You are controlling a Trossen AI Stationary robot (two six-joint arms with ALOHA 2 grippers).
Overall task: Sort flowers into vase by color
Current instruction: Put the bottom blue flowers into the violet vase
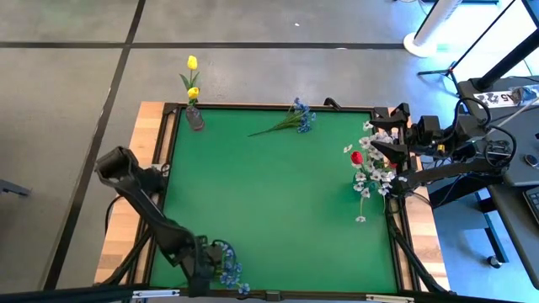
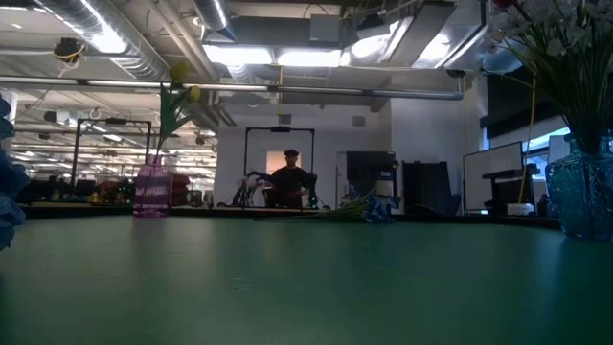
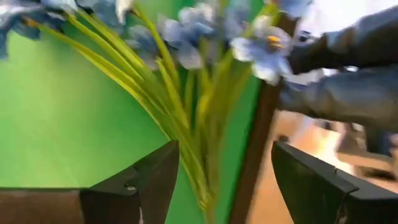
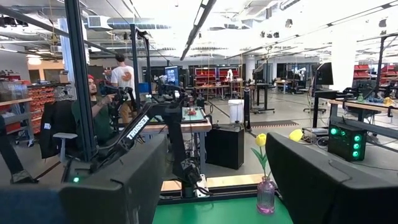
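Green surface (image 1: pixel 278 194), seen from above; clock directions taken from its centre.

Left pincer (image 1: pixel 212 268) sits at about 7 o'clock, near the surface's near edge. Its fingers (image 3: pixel 146 183) stand wide apart, astride the green stems of a blue bunch (image 3: pixel 193 37). The stems run between the fingers; contact looks absent, though the wrist view is blurred and I cannot be sure. From above, those same blue blossoms (image 1: pixel 231 271) lie just beside the pincer.

Right pincer (image 1: pixel 381 135) is at roughly 2 o'clock, by the right edge, fingers (image 4: pixel 134 180) spread wide with nothing between them.

Flowers, remaining positions:
- Two yellow tulip buds (image 1: pixel 192 76) stand upright in a small pinkish vase (image 1: pixel 195 118) at 11 o'clock, at the far-left corner.
- A second blue bunch (image 1: pixel 296 118) lies flat on the surface at about 12 to 1 o'clock, near the far edge, well apart from both pincers.
- White sprays (image 1: pixel 370 178) with two red tulip buds (image 1: pixel 356 157) are clustered at 3 o'clock, standing in a blue glass vase (image 2: pixel 582 196) visible in the low view.
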